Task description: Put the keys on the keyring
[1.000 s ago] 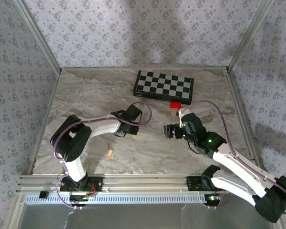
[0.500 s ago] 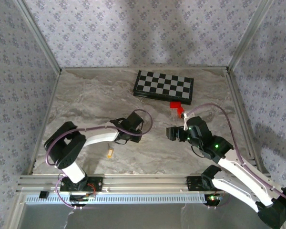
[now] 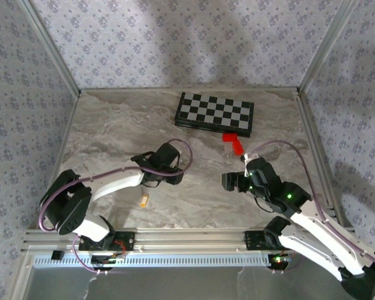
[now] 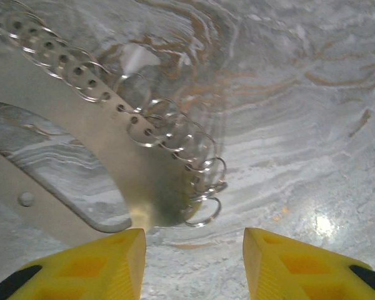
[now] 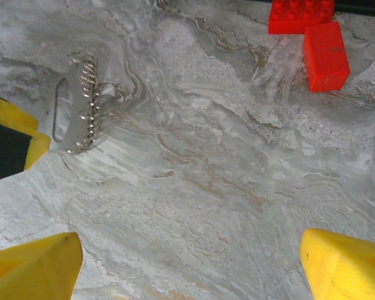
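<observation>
The keyring (image 4: 144, 134) is a pale metal loop edged with a row of small wire rings, lying flat on the marble table. My left gripper (image 4: 194, 265) hovers just short of its end, open, with only bare table between the yellow pads. In the right wrist view the keyring (image 5: 81, 115) lies at the upper left, next to the left gripper's fingers (image 5: 15, 122). The key (image 3: 144, 200), orange-yellow headed, lies alone on the table nearer the front edge than my left gripper (image 3: 174, 176). My right gripper (image 3: 229, 181) is open and empty over bare table (image 5: 190, 269).
A folded chessboard (image 3: 215, 113) lies at the back of the table. Red blocks (image 5: 325, 55) sit just in front of it, beyond the right gripper. Patterned walls and metal posts close in the table on three sides.
The left gripper's jaws have spread wider and its arm has stretched out higher over the table. The right gripper has drawn back a little toward the front right.
</observation>
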You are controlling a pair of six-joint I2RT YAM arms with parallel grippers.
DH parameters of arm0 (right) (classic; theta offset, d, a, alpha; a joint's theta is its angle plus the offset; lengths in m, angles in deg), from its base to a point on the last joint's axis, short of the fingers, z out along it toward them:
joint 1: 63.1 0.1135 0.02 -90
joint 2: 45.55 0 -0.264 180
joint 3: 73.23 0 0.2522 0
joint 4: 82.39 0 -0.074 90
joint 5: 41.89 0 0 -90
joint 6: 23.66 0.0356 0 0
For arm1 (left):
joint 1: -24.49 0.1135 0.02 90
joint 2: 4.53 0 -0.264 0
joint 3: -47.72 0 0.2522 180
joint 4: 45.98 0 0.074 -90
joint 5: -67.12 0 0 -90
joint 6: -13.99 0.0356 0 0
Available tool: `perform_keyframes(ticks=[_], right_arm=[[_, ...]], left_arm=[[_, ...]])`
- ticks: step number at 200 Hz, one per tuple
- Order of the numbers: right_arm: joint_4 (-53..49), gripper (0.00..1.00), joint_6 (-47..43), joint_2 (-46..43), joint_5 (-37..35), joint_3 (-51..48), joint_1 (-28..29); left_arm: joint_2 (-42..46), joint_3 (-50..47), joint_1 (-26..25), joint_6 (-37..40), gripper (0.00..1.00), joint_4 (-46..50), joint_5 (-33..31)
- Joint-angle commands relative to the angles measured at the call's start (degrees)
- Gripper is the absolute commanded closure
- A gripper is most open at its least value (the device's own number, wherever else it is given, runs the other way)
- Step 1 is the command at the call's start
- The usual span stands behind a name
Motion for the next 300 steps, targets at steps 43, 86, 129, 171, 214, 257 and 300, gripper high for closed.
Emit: perform_keyframes(ticks=[43,86,129,171,214,257,300], right_arm=[[7.89,0.08,0.36,3.24,5.83,-4.55,0.21],[10.51,0.08,-2.97,6.87,10.4,-5.48,-0.81],[11.05,0.08,-4.1,7.08,11.61,-5.55,-2.24],[10.96,0.09,-3.87,6.66,12.17,-5.99,-3.3],[10.9,0.1,-3.64,6.63,12.26,-5.99,-4.44],[11.01,0.11,-3.58,6.5,12.96,-5.67,-5.14],[10.9,0.12,-3.57,6.06,13.49,-5.13,-5.91]], left_arm=[[-1.17,5.46,0.2,6.46,0.64,7.36,4.63],[-0.77,2.74,1.09,5.9,0.64,6.84,7.26],[-3.24,0.53,1.63,6.51,0.59,4.28,8.1],[-6.63,-0.13,1.82,6.33,0.59,0.94,7.14],[-8.3,-0.04,1.64,7.62,0.65,-1.46,6.89],[-9.63,1.19,1.59,9.31,0.72,-1.95,5.91],[-9.53,1.67,1.49,10.61,0.75,-1.71,5.56]])
